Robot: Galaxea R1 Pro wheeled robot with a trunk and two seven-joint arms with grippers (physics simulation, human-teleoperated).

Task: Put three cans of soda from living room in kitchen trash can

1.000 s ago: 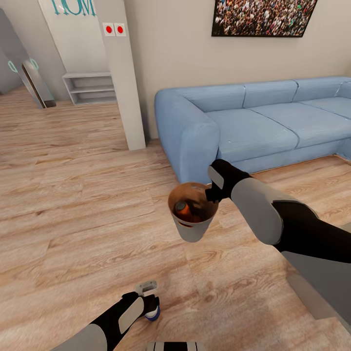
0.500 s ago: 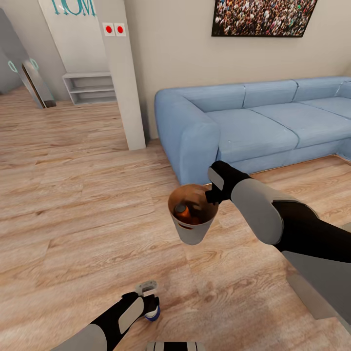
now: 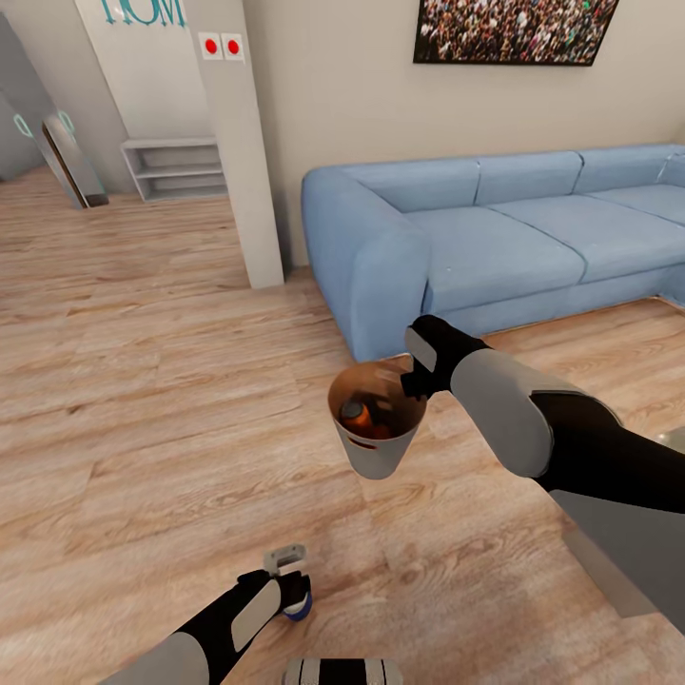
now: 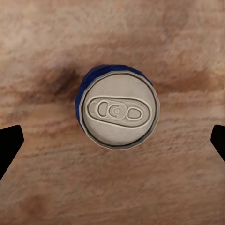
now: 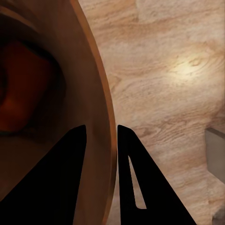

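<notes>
Head view, right arm: right gripper (image 3: pixel 411 373) is closed on the right-hand rim of the tash can (image 3: pixel 377 447), which hangs above the wood floor (image 3: pixel 143 400), tilted a little with its mouth toward the camera.
Head view, bin contents: 1 orange can (image 3: pixel 356 415) lies inside against the brown inner wall; whether more cans lie under it cannot be told.
Head view, left arm: left gripper (image 3: pixel 290 585) sits low near the bottom edge, directly over the blue can (image 3: pixel 299 606), which stands on the floor; how wide it is spread cannot be told from this angle.
Head view, room: light-blue sofa (image 3: pixel 495 238) runs along the back wall under a framed crowd picture (image 3: pixel 514 30); a white pillar (image 3: pixel 243 143) with 2 red dots stands beside the sofa's arm, and a low white shelf (image 3: pixel 174 169) sits further back.
Left wrist view: blue can (image 4: pixel 117 107) stands upright on the floor, its silvery top facing the camera; the 2 dark fingertips (image 4: pixel 9 145) sit far apart at opposite edges, spread wide, clear of the can and holding nothing.
Right wrist view: 2 black fingers (image 5: pixel 77 187) pinch the bin's rim (image 5: pixel 104 117), 1 inside and 1 outside the wall; an orange shape (image 5: pixel 21 93) lies inside the bin, with wood floor outside the wall.
</notes>
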